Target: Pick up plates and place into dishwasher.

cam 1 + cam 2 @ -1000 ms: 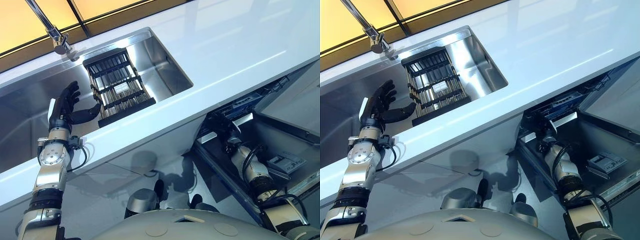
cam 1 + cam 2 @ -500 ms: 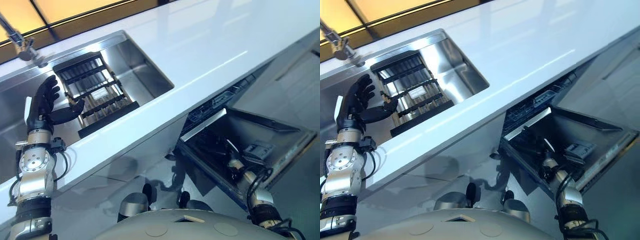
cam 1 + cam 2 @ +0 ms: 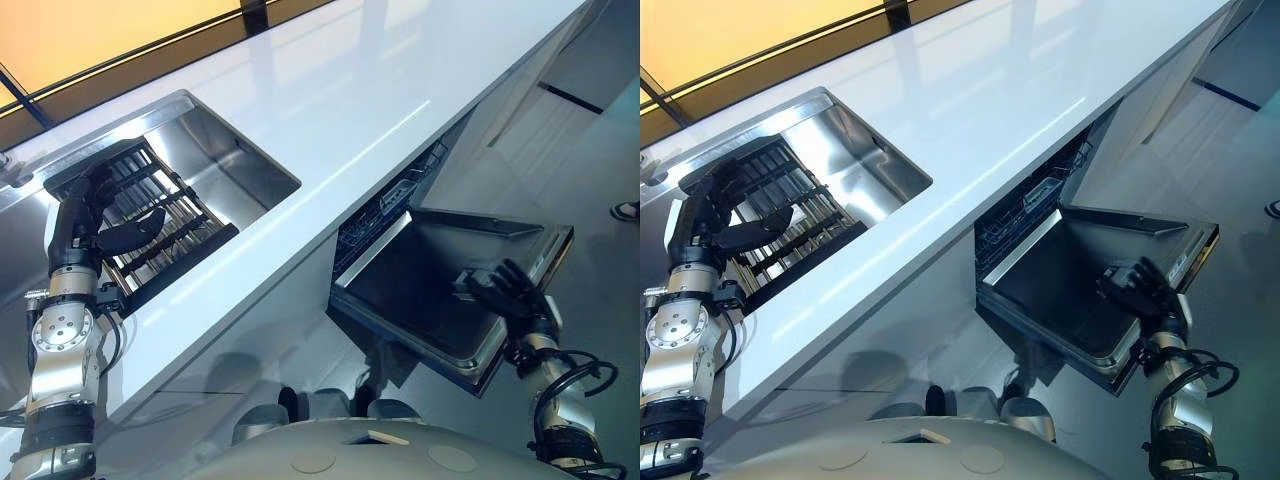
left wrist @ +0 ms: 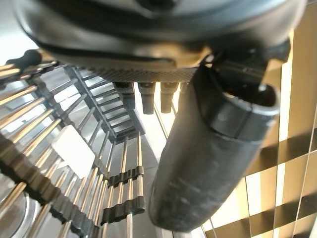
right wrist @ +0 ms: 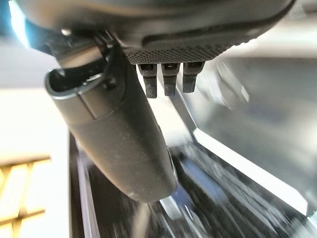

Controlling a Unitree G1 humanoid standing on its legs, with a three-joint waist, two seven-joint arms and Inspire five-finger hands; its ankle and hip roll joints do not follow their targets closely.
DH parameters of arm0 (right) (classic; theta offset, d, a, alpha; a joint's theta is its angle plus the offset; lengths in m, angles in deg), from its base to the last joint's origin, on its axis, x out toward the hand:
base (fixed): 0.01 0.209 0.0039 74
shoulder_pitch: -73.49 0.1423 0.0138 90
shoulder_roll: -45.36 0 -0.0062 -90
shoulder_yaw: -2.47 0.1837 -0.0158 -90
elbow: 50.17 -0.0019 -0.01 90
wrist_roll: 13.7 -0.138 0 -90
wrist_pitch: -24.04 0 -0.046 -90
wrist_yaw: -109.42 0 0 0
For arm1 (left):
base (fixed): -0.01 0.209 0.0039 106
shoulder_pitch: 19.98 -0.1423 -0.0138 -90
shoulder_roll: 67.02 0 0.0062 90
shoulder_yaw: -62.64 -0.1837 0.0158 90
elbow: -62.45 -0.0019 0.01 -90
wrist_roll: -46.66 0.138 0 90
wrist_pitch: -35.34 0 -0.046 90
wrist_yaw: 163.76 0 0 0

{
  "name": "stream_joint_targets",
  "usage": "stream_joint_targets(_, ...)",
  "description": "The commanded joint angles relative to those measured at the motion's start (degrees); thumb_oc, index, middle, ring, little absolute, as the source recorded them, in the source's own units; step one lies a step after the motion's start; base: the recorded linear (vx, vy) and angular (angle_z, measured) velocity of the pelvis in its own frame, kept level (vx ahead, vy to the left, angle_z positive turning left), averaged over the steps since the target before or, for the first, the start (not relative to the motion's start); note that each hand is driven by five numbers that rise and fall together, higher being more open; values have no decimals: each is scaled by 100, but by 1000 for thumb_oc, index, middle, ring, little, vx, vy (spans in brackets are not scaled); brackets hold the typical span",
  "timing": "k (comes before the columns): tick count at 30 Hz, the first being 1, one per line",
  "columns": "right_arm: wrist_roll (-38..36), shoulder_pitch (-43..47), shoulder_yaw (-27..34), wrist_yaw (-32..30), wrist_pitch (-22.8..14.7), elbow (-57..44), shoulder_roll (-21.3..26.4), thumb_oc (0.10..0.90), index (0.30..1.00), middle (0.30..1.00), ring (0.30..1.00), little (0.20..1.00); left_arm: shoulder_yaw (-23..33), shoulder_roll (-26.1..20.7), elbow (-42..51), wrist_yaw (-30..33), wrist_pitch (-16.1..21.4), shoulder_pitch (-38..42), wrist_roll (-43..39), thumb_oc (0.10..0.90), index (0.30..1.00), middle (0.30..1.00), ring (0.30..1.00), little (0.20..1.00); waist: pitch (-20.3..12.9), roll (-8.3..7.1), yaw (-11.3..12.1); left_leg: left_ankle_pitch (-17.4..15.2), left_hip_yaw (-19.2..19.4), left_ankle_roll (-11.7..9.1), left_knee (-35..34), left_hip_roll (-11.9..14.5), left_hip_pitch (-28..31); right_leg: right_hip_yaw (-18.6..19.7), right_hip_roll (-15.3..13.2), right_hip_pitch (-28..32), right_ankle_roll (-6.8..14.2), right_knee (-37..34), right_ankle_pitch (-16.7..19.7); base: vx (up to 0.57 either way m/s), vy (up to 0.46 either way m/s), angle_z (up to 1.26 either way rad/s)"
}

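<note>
Standing ajar under the white countertop [image 3: 330, 110], the dishwasher [image 3: 400, 200] shows a dark cavity with a wire rack [image 3: 1032, 205] just inside; its door [image 3: 450, 285] hangs lowered and tilted, the inner face a grey panel with a raised rim, the outer edge dark; no plate can be made out in any view, so where the plates lie cannot be told; the right hand [image 3: 505, 290] hovers at the door's outer edge beside a small dark block on the inner panel, fingers loosely spread and holding nothing, and the right wrist view shows its thumb [image 5: 124, 134] extended with the fingertips [image 5: 168, 79] straight above the blurred dishwasher interior; further along the counter a stainless steel sink [image 3: 215, 160] is set into the top, and a black dish rack [image 3: 150, 225] with metal bars sits in its basin; the left hand [image 3: 715, 215] is raised over that rack, fingers relaxed and apart, thumb [image 4: 208, 163] stretched out across the bars, gripping nothing; a faucet base [image 3: 650, 175] stands at the sink's far rim.
</note>
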Motion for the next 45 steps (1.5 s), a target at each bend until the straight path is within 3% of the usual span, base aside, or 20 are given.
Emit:
stream_joint_targets(1,-124,736,517,-529,-556,188,888,800,900,900,900,900,4,-522,-236,267,656,851,-212,800,900,900,900,900,-188,305,28,-740,129,80,62,-23,69,-157,189,-421,315,641,-627,-54,-54,-11)
stream_joint_targets(4,-666,817,584,-361,-154,642,950,800,900,900,900,900,-96,-596,-355,151,479,977,-339,800,900,900,900,900,-145,350,10,-764,108,75,87,-3,65,-150,183,-481,304,797,-735,16,-39,-9)
stream_joint_targets(6,-891,875,632,-273,-81,1000,1045,800,900,900,900,900,-157,-660,-406,96,309,1073,-458,800,900,900,900,900,-92,388,7,-756,91,62,141,13,28,-161,177,-544,287,933,-791,-17,-33,-5)
stream_joint_targets(11,-1288,1298,533,-759,-491,1476,1455,800,900,900,900,900,-483,-769,-702,361,292,1518,-895,800,900,900,900,900,304,605,-41,-707,27,5,484,3,-475,-63,159,-1074,175,1349,-867,-145,20,-1)
stream_joint_targets(18,-2238,1991,503,-644,-458,1993,1827,800,900,900,900,900,-641,-792,-879,671,564,1923,-1396,800,900,900,900,900,875,912,-53,-564,-76,-88,742,-66,-1100,60,183,-1530,14,1426,-843,-134,27,1)
stream_joint_targets(24,-3244,2494,319,230,-573,2325,1787,800,900,900,900,900,-728,-1003,-944,965,779,2343,-1673,800,900,900,900,900,1415,1042,9,-440,-114,-96,1024,-54,-1929,45,190,-2337,-101,1743,-801,-152,-29,3)
stream_joint_targets(28,-3959,2650,206,1137,-368,2426,1710,800,900,900,900,900,-782,-1122,-1014,1064,902,2641,-1790,800,900,900,900,900,1734,1070,53,-366,-112,-66,1103,-55,-2363,-2,208,-2838,-140,2014,-804,-109,-36,-3)
stream_joint_targets(31,-4291,2748,88,1675,-256,2562,1663,800,900,900,900,900,-825,-1191,-1039,1137,965,2849,-1848,800,900,900,900,900,1867,1054,98,-342,-122,-23,1189,-86,-2637,-25,216,-3190,-166,2291,-847,-82,-22,-7)
stream_joint_targets(36,-4814,2847,-160,2927,625,2827,1596,800,900,900,900,900,-878,-1311,-1019,1157,968,3181,-1909,800,900,900,900,900,2052,957,210,-347,-179,56,1458,-176,-3031,-111,240,-3601,-220,2693,-903,-39,-39,2)
stream_joint_targets(40,-4743,2892,-472,3693,1110,2878,1479,800,900,900,900,900,-856,-1375,-969,1153,1119,3289,-1892,800,900,900,900,900,2143,786,302,-443,-215,107,1802,-220,-3316,-222,236,-3804,-250,2958,-951,-27,-66,6)
stream_joint_targets(45,-4648,2957,-975,4208,1335,2402,1259,800,900,900,900,900,-927,-1448,-837,1143,1073,3452,-1744,800,900,900,900,900,2203,561,418,-703,-346,180,2522,-279,-3643,-362,142,-3967,-317,3490,-1093,-29,-76,6)
